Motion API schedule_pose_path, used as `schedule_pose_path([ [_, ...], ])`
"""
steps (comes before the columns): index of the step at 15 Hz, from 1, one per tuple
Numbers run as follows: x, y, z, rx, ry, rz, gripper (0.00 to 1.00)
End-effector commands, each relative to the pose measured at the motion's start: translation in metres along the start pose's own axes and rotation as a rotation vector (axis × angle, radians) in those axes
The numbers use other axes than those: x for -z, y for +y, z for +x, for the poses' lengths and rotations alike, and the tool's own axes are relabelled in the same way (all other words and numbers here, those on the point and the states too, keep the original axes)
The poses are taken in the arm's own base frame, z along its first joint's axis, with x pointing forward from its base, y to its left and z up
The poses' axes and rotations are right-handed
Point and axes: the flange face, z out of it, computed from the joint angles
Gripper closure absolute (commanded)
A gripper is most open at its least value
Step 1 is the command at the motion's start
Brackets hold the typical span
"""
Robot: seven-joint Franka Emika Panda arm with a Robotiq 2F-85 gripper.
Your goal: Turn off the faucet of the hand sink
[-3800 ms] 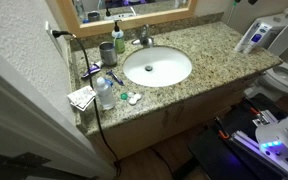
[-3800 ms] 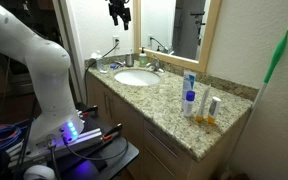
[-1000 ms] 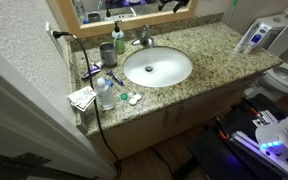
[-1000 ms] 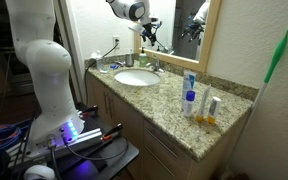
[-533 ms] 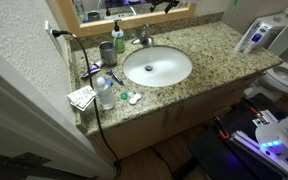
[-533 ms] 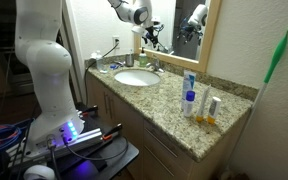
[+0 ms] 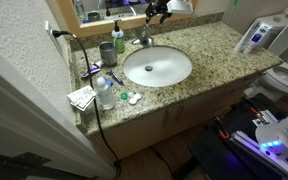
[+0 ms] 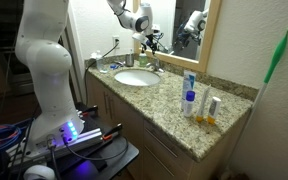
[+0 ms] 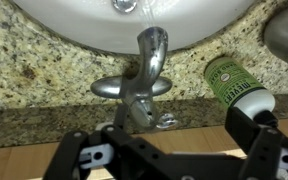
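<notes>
1. In the wrist view, the black end effector [image 9: 169, 140] is nearest the camera. Its fingers are spread wide and hold nothing. One finger stands to each side of the tap, and both are clear of it.
2. The small silvery chrome faucet [image 9: 144, 80] stands on the speckled beige-brown granite worktop [image 9: 34, 70] at the basin's back rim, near a green-labelled soap bottle [image 9: 239, 90].
3. The faucet's long axis runs from the wall side toward the basin. The short spout points out over the oval white porcelain hand sink [image 9: 74, 20], and the lever handle lies at the end effector's side.
4. Status: the approach appears nearly complete and the lever is not yet touched. Water is running in a thin stream. Contacting the lever and moving it to off remain.
</notes>
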Motion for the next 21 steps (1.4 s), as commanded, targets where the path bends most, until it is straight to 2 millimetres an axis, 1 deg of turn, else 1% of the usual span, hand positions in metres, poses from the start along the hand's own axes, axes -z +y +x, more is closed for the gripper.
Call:
schedule_pose_path([
  [1, -0.030, -0.001, 0.015, 0.011, 0.003, -0.003, 0.00],
  [5, -0.052, 0.001, 0.025, -0.008, -0.003, -0.003, 0.00],
  [6, -0.043, 0.001, 0.015, -0.001, -0.009, 0.001, 0.00],
  [7, -0.047, 0.002, 0.016, -0.003, -0.010, 0.002, 0.00],
  [9, -0.048, 0.001, 0.016, -0.003, -0.011, 0.002, 0.00],
  [10, -0.047, 0.002, 0.016, -0.004, -0.009, 0.004, 0.25],
  [11, -0.047, 0.003, 0.016, -0.003, -0.009, 0.000, 0.26],
  [15, -0.044, 0.006, 0.017, -0.003, -0.008, -0.006, 0.54],
  [16, -0.044, 0.006, 0.017, -0.004, -0.008, -0.009, 0.62],
  [17, -0.043, 0.007, 0.017, -0.002, -0.008, -0.013, 0.67],
  [20, -0.041, 0.009, 0.017, -0.001, -0.009, -0.021, 0.90],
  [21, -0.040, 0.008, 0.017, 0.000, -0.012, -0.023, 0.95],
])
